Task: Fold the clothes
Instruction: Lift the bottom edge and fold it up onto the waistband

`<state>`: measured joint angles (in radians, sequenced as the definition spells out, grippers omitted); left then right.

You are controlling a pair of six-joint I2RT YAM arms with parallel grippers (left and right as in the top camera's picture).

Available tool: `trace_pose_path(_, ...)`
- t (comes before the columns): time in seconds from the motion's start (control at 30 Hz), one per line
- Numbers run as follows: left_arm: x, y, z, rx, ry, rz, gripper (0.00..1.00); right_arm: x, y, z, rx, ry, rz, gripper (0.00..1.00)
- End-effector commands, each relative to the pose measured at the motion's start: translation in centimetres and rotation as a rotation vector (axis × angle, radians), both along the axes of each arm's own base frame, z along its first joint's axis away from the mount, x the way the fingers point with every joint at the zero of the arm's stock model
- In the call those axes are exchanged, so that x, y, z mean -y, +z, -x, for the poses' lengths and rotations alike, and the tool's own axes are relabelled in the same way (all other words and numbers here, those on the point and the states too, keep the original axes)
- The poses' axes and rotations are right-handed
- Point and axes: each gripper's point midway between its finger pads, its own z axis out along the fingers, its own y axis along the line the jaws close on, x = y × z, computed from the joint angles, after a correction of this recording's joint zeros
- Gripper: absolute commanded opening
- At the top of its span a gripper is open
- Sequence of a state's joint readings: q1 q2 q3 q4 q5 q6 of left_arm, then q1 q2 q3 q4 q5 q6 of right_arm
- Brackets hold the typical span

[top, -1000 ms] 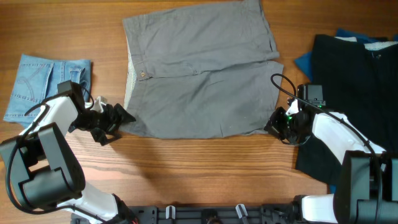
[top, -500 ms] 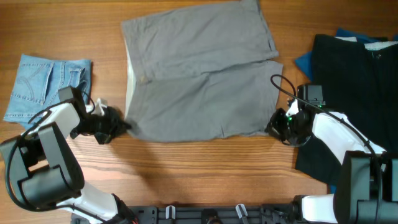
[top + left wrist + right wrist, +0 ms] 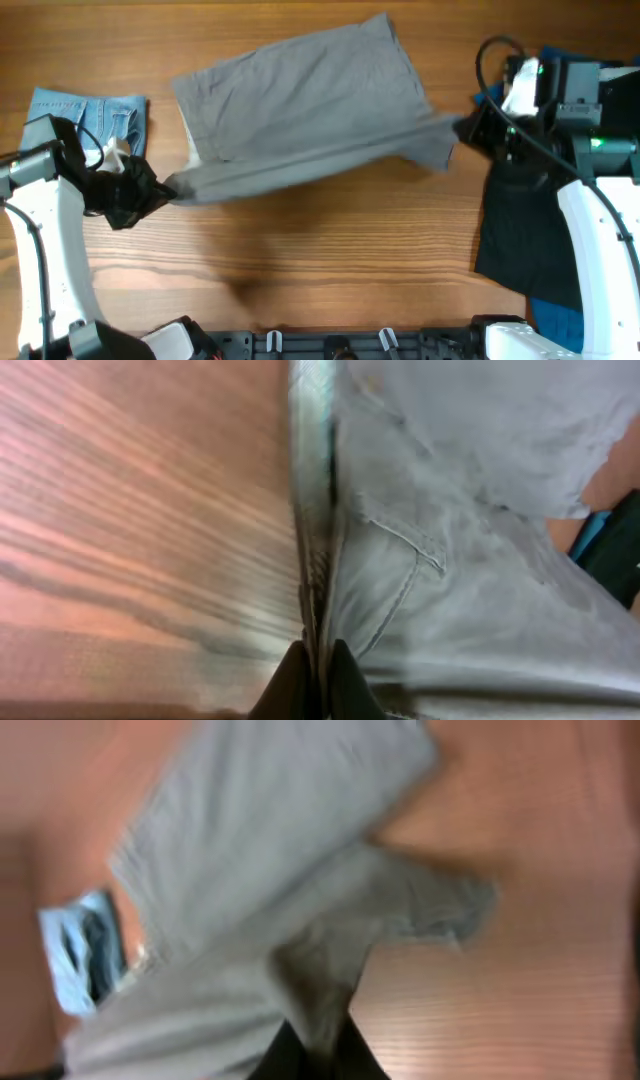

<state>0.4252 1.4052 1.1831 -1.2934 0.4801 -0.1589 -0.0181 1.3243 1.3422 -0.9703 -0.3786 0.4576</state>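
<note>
We held the shorts stretched: left gripper clamped on their waistband edge, right gripper clamped on their hem.

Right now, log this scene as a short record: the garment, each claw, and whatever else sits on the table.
garment: grey shorts, near edge held up off the table, stretched between both claws
left claw: shut on the waistband-side corner
right claw: shut on the leg-hem corner
other items: light-blue denim piece at far left; black garment at right
surface: wooden table
</note>
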Motion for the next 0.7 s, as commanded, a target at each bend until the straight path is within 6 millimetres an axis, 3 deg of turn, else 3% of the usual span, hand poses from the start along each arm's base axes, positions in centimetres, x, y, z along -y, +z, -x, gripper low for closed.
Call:
trace_pose_path(0.0, -2.6, 0.6, -0.8, 0.058, -0.018, -0.199, 0.04, 3.7, 3.4, -4.8, 0.218, -0.122, 0.121, 0.04)
trace_pose_path(0.07, -2.4, 1.0, -2.8, 0.131, -0.035, -0.227, 0.04, 4.3, 5.0, -8.3, 0.351, -0.145, 0.135, 0.05)
trace_pose_path(0.13, -2.3, 1.6, -4.9, 0.206, -0.011, -0.243, 0.04, 4.5, 4.9, -12.0, 0.433, -0.151, 0.134, 0.04)
trace_pose_path(0.27, -1.9, 2.8, -9.1, 0.364, -0.054, -0.307, 0.04, 4.4, 0.5, -18.6, 0.486, -0.15, 0.095, 0.04)
trace_pose_path(0.4, -0.7, -0.9, -12.5, 0.335, -0.1, -0.321, 0.04, 3.1, -4.0, -23.6, 0.575, -0.08, 0.036, 0.04)
trace_pose_path(0.43, -0.4, -2.0, -12.9, 0.312, -0.103, -0.311, 0.1, 2.7, -5.7, -24.5, 0.578, -0.069, 0.013, 0.1)
trace_pose_path(0.47, -0.4, -3.5, -13.3, 0.282, -0.092, -0.296, 0.2, 2.4, -7.4, -25.1, 0.56, -0.081, -0.009, 0.38)
trace_pose_path(0.5, -0.6, -4.7, -13.8, 0.266, -0.092, -0.301, 0.42, 2.4, -8.8, -25.4, 0.545, -0.087, -0.019, 0.98)
trace_pose_path(0.53, -1.2, -5.9, -14.6, 0.259, -0.084, -0.321, 0.87, 2.5, -10.6, -25.6, 0.518, -0.088, -0.018, 1.0)
trace_pose_path(0.57, -1.5, -7.0, -15.5, 0.267, -0.08, -0.323, 1.0, 2.9, -11.6, -25.3, 0.482, -0.092, -0.016, 1.0)
trace_pose_path(0.67, -2.1, -7.8, -15.3, 0.239, -0.068, -0.31, 1.0, 3.5, -12.4, -23.2, 0.398, 0.001, -0.036, 1.0)
